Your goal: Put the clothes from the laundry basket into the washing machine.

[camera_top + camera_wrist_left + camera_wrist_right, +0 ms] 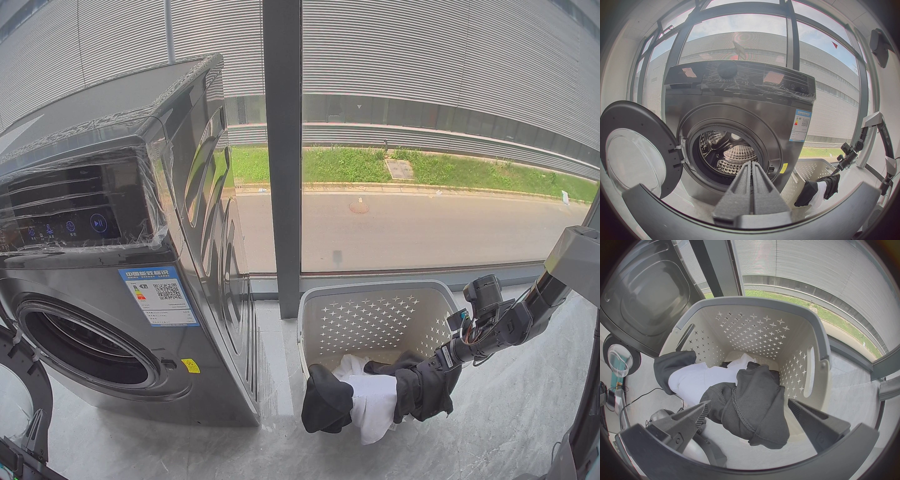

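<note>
**A:** Where are the clothes (375, 394) at this moment?

**B:** I see all of them at the laundry basket (375, 289), none in the machine. A black garment (753, 402) and a white garment (697, 379) hang over the basket's front rim, the side nearest to the robot. A second dark piece (670, 365) lies just beside the white one on the same rim. More cloth lies at the bottom of the basket.

**A:** And the claw, does it hold something?

**B:** The right gripper (748, 403) is spread wide. Its two fingers stand on either side of the black garment, one of them touching the cloth, but they do not pinch it. I judge this as a grasp prepared, not made.

**A:** The other arm?

**B:** The left gripper (751, 164) is clenched, with nothing between the fingers. It hangs in front of the washing machine (775, 125), facing the opening, well apart from the basket.

**A:** Is the machine ready?

**B:** I think yes. The door (634, 147) stands swung open to the side. Inside the drum (728, 153) I see its metal wall and no garment.

**A:** How much of the job is done, then?

**B:** In my judgement, almost nothing of the moving itself. The open door is the only finished part. What is left is to close on the black garment, carry it across to the drum, and repeat this for the white garment and the rest.
</note>
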